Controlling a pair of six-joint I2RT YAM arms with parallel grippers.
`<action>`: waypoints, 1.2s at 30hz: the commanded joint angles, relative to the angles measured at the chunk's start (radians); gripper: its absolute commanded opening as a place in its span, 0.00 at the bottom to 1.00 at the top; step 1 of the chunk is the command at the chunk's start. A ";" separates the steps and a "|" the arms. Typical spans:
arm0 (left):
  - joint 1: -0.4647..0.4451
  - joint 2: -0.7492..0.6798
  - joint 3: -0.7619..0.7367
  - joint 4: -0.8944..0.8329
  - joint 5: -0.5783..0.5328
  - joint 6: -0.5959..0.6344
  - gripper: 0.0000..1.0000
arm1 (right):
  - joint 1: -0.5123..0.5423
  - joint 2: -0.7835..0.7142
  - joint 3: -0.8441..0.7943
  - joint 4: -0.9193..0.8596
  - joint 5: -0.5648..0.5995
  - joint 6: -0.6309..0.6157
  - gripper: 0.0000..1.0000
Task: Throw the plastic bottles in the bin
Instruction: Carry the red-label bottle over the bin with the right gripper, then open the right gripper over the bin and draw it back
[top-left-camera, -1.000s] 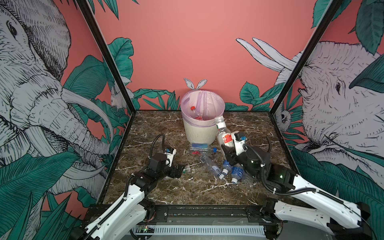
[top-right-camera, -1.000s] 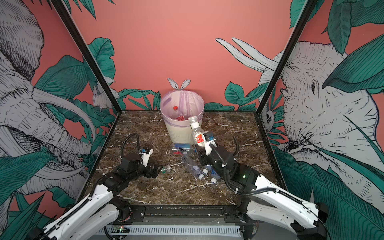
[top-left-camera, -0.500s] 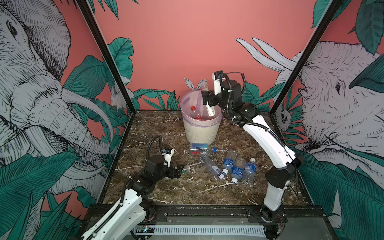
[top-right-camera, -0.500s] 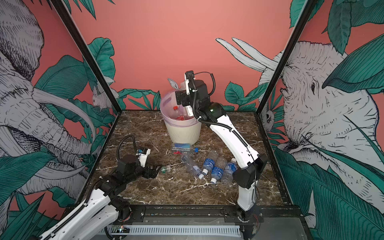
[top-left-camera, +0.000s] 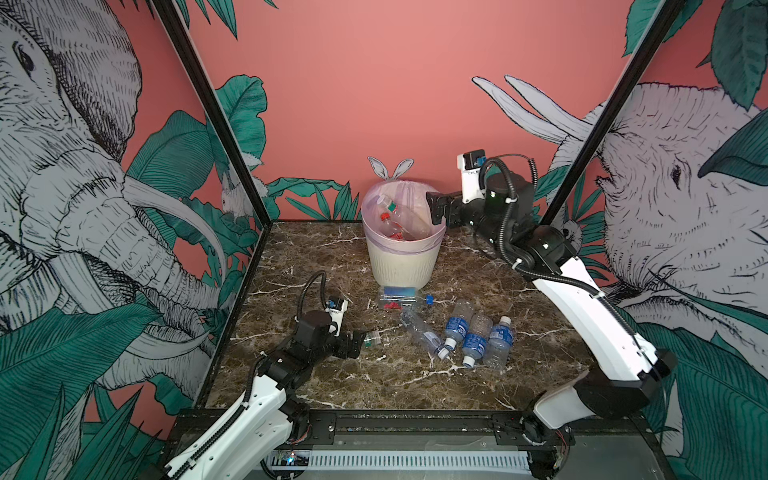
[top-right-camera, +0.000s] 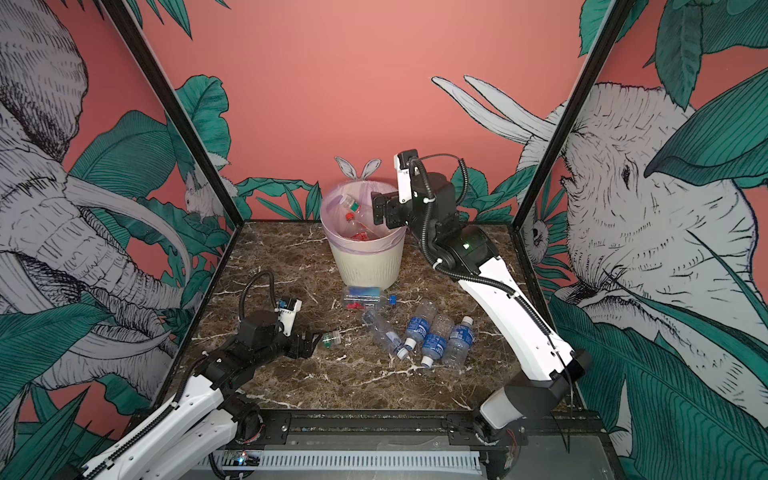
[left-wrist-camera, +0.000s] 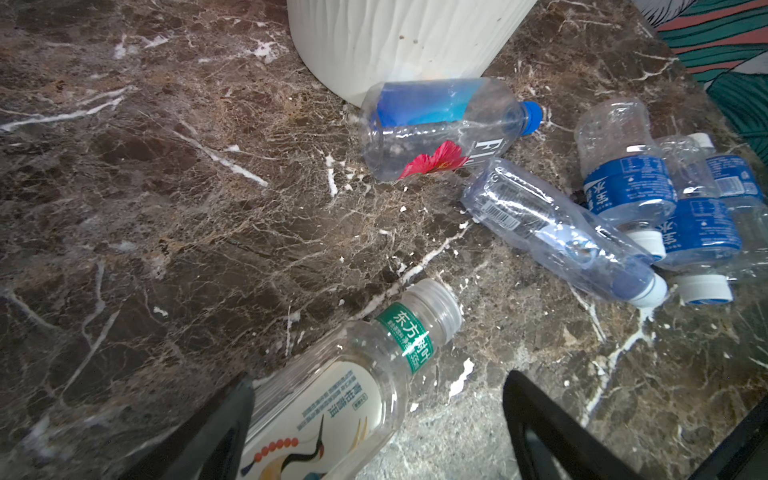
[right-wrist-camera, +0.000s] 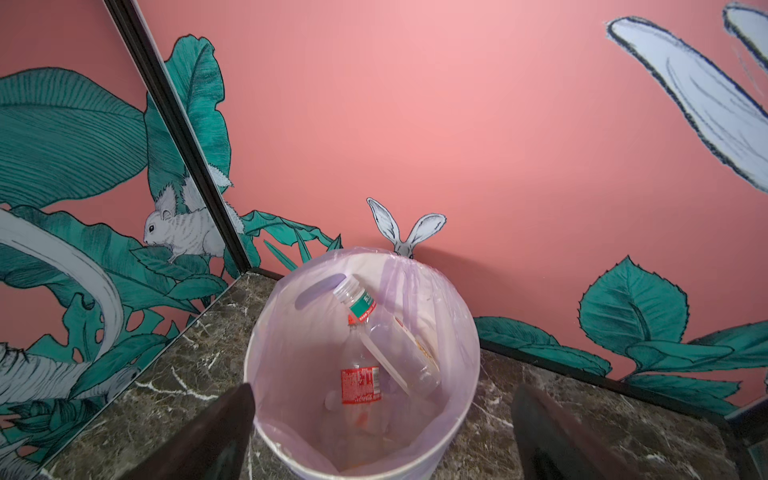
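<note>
Plastic bottles (top-left-camera: 473, 340) lay scattered on the worktop (top-left-camera: 374, 386) in front of the bin (top-left-camera: 405, 257), but the one to watch was the green-collared bottle (left-wrist-camera: 332, 399). It sat on its side between the spread jaws of the left pincer (left-wrist-camera: 378, 378), not yet gripped. Its long axis ran roughly along the pincer's reach, a touch skewed, neck leading away, and its body lay closer to one jaw. A squeeze across the body looked the natural call. The right pincer (right-wrist-camera: 382, 388) hung released and empty over the bin's mouth, with dropped bottles (right-wrist-camera: 386, 332) inside, so the left arm was plainly nearer.
</note>
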 joint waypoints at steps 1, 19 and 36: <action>-0.002 0.014 0.024 -0.015 -0.032 0.016 0.94 | 0.000 -0.060 -0.121 0.053 -0.017 0.030 0.98; -0.014 0.081 0.004 -0.034 -0.041 0.002 0.99 | 0.000 -0.389 -0.683 0.067 0.051 0.136 0.98; -0.053 0.189 0.036 -0.061 -0.048 -0.003 0.99 | -0.002 -0.425 -0.764 0.085 0.067 0.146 0.98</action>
